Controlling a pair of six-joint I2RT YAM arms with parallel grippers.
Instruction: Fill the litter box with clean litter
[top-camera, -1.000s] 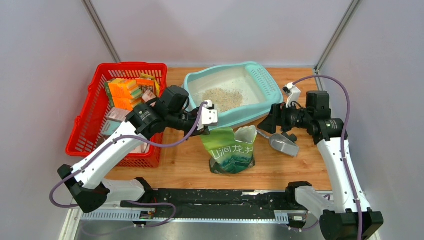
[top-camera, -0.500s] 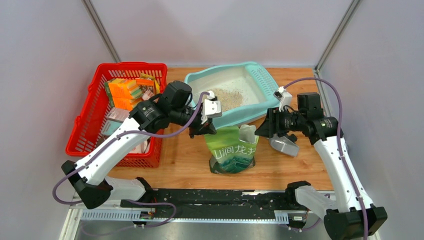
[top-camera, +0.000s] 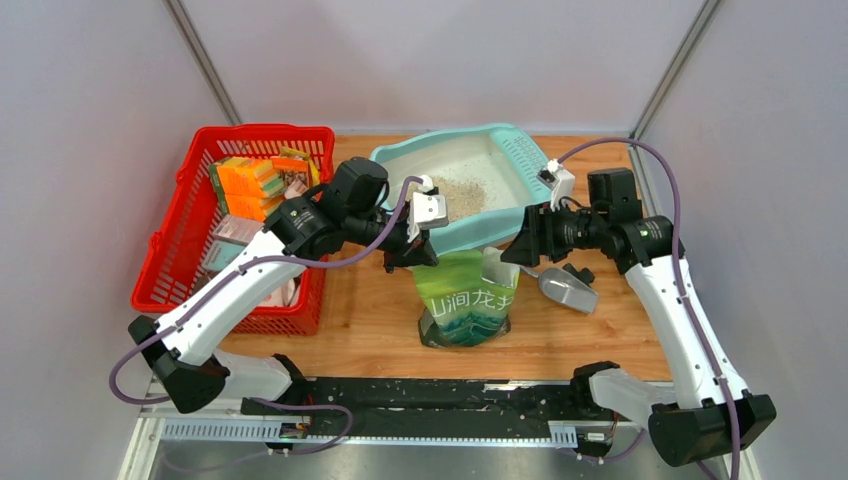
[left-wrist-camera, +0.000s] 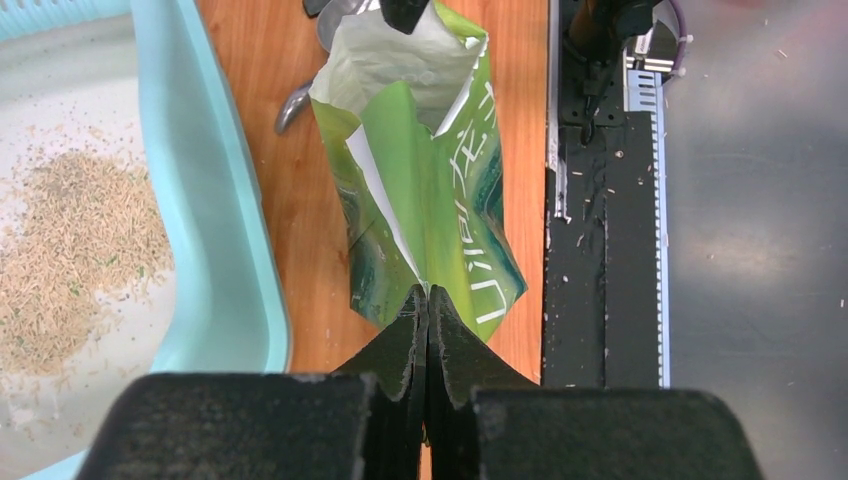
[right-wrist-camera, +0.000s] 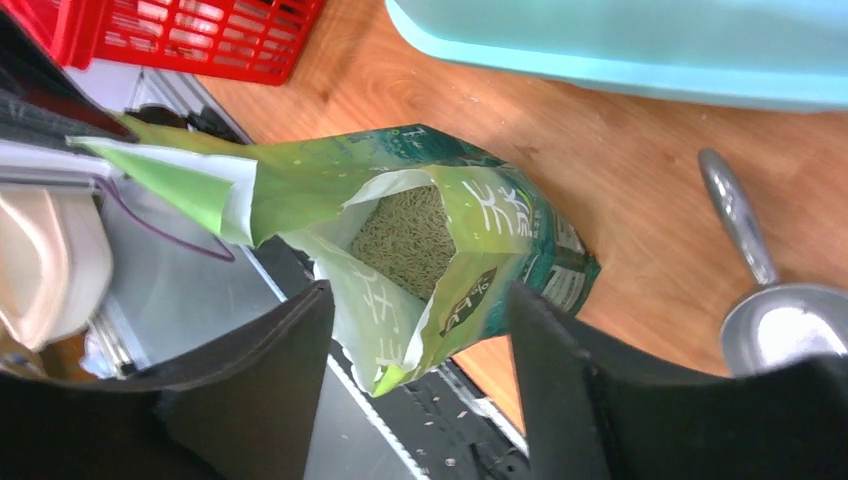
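Observation:
The light-teal litter box (top-camera: 470, 235) stands at the back centre, with a tan pile of clean litter (top-camera: 458, 192) inside; the left wrist view shows its rim (left-wrist-camera: 215, 200) and the litter (left-wrist-camera: 70, 250). In front stands an opened green bag (top-camera: 465, 300). My left gripper (top-camera: 415, 255) is shut on the bag's left top corner (left-wrist-camera: 428, 300). My right gripper (top-camera: 512, 255) is open, its jaws astride the right lip of the bag (right-wrist-camera: 440, 250) without touching it (right-wrist-camera: 420, 300). Granules show inside the bag's mouth.
A grey metal scoop (top-camera: 567, 290) lies on the wooden table right of the bag, just below my right gripper, and also shows in the right wrist view (right-wrist-camera: 780, 320). A red mesh basket (top-camera: 180, 250) with packaged items stands at the left.
My right gripper has moved left, away from the scoop, to the bag's right lip, and its jaws have narrowed. My left gripper has shifted slightly right, still shut on the bag's corner.

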